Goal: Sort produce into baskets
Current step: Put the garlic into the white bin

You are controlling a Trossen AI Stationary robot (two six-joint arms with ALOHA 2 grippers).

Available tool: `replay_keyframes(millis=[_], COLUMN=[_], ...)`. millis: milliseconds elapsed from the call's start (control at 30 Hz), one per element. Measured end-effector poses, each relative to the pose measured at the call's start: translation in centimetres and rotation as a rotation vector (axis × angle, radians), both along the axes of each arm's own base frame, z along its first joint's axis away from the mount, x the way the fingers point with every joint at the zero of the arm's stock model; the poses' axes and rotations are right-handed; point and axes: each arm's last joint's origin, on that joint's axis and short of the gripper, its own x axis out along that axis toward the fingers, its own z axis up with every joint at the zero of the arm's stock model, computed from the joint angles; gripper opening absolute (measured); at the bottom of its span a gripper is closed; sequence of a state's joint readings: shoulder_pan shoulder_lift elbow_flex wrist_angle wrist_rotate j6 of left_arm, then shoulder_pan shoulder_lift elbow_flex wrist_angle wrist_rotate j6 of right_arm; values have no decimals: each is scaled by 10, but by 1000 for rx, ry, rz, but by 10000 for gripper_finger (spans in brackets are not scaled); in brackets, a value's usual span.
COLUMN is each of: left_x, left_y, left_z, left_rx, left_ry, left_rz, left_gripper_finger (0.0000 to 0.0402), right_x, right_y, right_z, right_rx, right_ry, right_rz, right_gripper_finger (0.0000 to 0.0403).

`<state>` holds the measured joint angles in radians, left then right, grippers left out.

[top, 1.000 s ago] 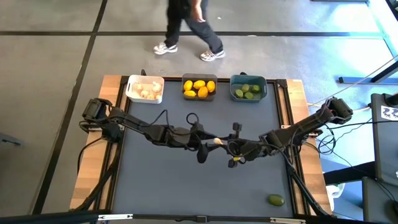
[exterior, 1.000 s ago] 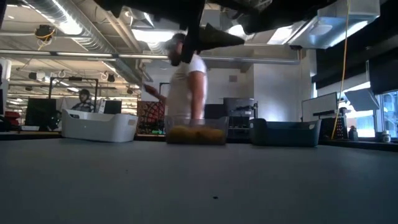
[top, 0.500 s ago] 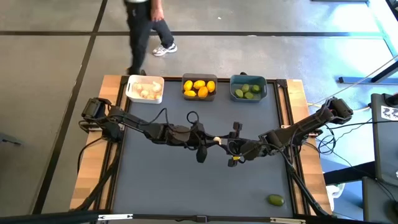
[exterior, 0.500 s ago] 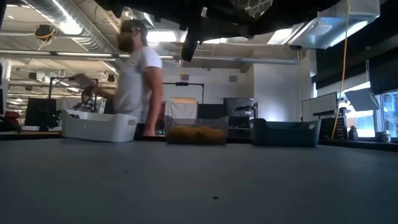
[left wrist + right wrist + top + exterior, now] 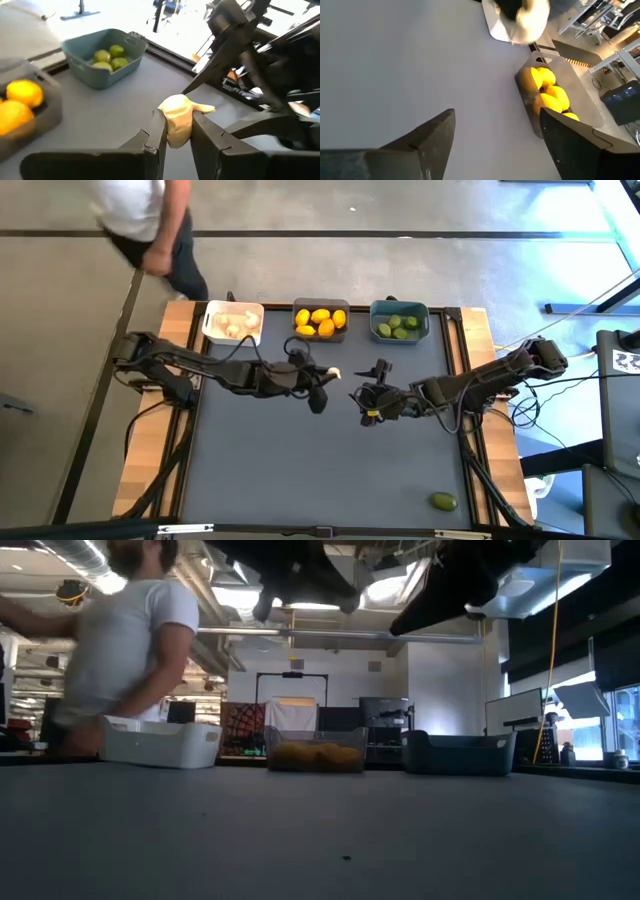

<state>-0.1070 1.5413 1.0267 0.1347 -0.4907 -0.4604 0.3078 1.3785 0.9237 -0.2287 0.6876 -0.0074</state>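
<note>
High view: the garlic (image 5: 332, 373) now sits in the left end effector (image 5: 322, 385), which has pulled away from the right end effector (image 5: 372, 405); a second ago the 2 were together at mid-worktop, just in front of the grey bin (image 5: 320, 321), with the bulb between them. I read this as a handover completed, so the bulb can go to the white bin (image 5: 233, 323), left of the grey bin. The teal bin (image 5: 399, 320) to the grey bin's right holds limes. 1 lime (image 5: 444, 501) lies unsorted, well apart from the grey bin at the worktop's (image 5: 300, 470) near right corner. A person (image 5: 140, 220) has walked leftward and is now beyond the white bin, off the worktop.

Low view: both arms hang overhead and the worktop in front of the 3 bins is bare. The person stands behind the white bin (image 5: 160, 743), left of the grey bin (image 5: 317, 752).

Left wrist view: the fingers (image 5: 159, 131) are clenched on the garlic (image 5: 178, 120). The right arm (image 5: 250, 65) looms close beside it, the likeliest obstruction as the left arm swings.

Right wrist view: the right end effector (image 5: 495, 137) is spread wide and holds nothing. The grey bin (image 5: 555, 95), with its lemons, lies ahead.
</note>
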Motion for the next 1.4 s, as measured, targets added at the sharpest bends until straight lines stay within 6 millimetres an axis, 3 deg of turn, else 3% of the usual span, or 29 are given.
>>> replay_keyframes(millis=[600,1233,1400], left_x=[-3,-3,-8], left_y=[5,4,5], left_z=[6,6,15], left_rx=[-118,-110,-96], left_ry=[-80,-78,-92], left_rz=[78,73,75], left_gripper_finger=[72,72,72], right_x=[0,0,0], right_y=[-1,-2,-2], right_z=[-1,-1,-1], right_rx=[16,15,15], right_ry=[9,10,10], right_rz=[12,12,12], right_gripper_finger=[294,294,294])
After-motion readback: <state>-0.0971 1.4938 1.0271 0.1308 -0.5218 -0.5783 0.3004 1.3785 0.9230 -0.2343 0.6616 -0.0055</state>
